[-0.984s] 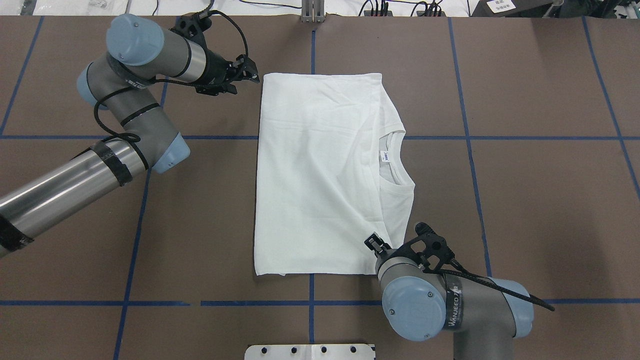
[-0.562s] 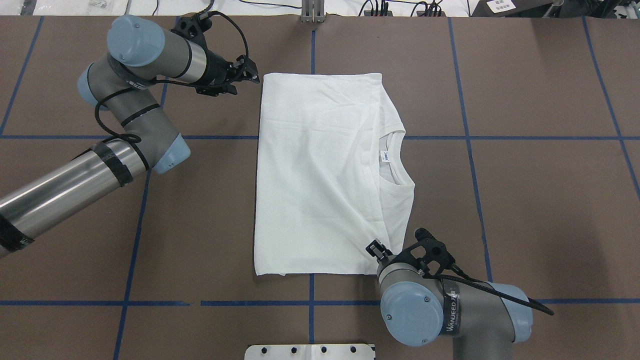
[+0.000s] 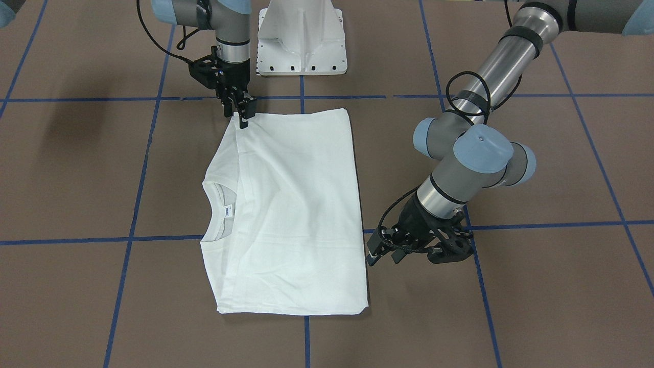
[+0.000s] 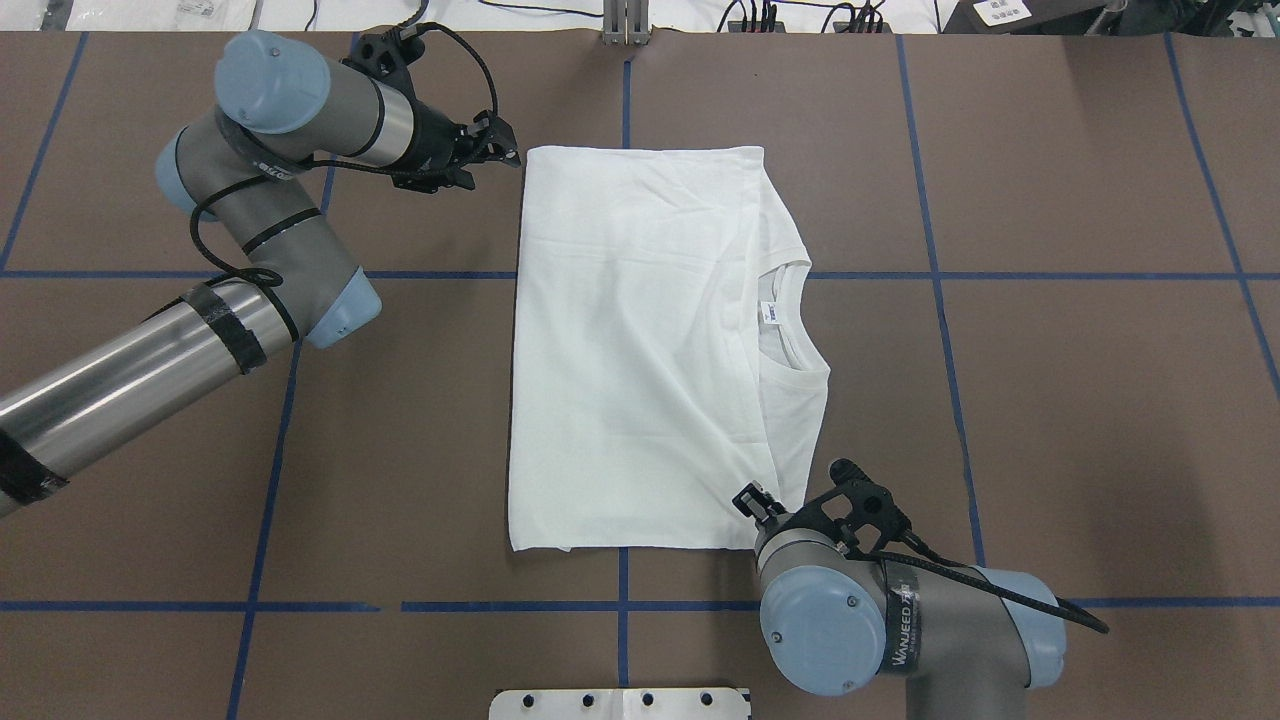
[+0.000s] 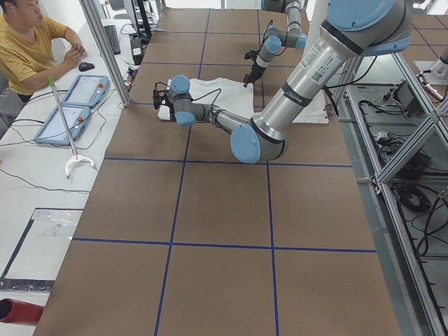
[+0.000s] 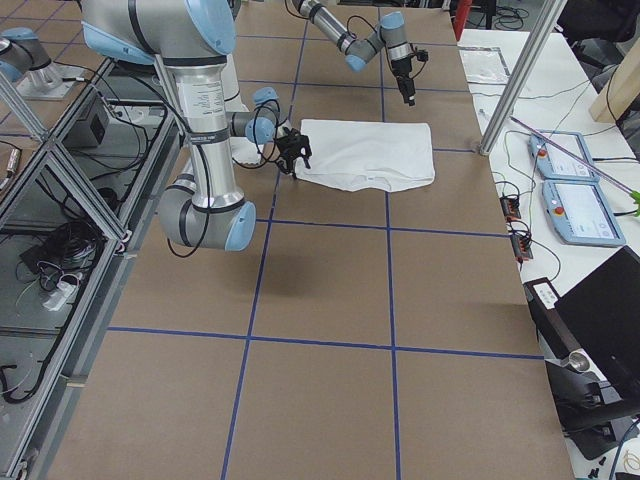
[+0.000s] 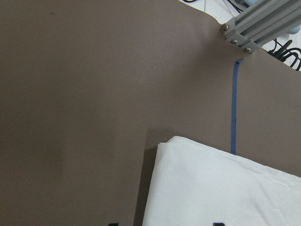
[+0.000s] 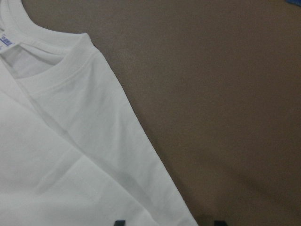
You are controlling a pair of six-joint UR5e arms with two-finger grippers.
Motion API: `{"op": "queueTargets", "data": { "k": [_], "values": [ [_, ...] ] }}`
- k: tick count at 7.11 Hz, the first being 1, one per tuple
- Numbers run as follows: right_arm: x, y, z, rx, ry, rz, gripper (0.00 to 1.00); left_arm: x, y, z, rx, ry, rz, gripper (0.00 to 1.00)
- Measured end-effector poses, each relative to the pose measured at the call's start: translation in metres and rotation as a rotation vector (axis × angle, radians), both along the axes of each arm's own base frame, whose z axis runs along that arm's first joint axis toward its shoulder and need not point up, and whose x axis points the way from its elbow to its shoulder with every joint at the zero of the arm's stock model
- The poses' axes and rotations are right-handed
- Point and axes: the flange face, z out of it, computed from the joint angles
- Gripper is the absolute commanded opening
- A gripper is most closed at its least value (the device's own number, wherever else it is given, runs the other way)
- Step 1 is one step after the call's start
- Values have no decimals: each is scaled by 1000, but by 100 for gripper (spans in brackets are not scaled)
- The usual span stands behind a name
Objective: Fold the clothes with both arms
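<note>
The white T-shirt (image 4: 640, 350) lies flat on the brown table, folded into a rectangle; its ribbed neck and small label (image 4: 771, 314) face right. The black print is hidden. My left gripper (image 4: 497, 160) is open at the shirt's far left corner. In the left wrist view the corner (image 7: 221, 188) lies between the fingertips. My right gripper (image 4: 757, 502) is open over the shirt's near right corner, by the shoulder edge (image 8: 70, 155). In the front-facing view the left gripper (image 3: 383, 254) hovers beside the shirt (image 3: 291, 214) and the right gripper (image 3: 244, 116) touches its corner.
The white mounting pedestal (image 3: 301, 36) stands at the robot's edge of the table. Blue tape lines (image 4: 935, 275) cross the brown surface. An operator (image 5: 28, 42) sits beyond the far edge with tablets (image 5: 77, 98) and a metal frame post (image 5: 105, 49).
My right arm has drawn slightly back toward the near edge, its gripper sliding to the shirt's near right corner. The left gripper has barely shifted. The shirt has not moved.
</note>
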Motion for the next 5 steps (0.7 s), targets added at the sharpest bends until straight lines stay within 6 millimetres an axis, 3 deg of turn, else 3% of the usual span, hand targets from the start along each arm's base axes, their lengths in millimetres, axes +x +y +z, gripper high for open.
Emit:
{"op": "queueTargets", "data": {
  "k": [1, 5],
  "values": [
    [0, 0, 1, -1, 1, 0, 0, 0, 0, 2, -2, -2, 0, 73],
    [2, 1, -4, -12, -8, -8, 0, -1, 1, 4, -3, -3, 0, 73]
  ]
}}
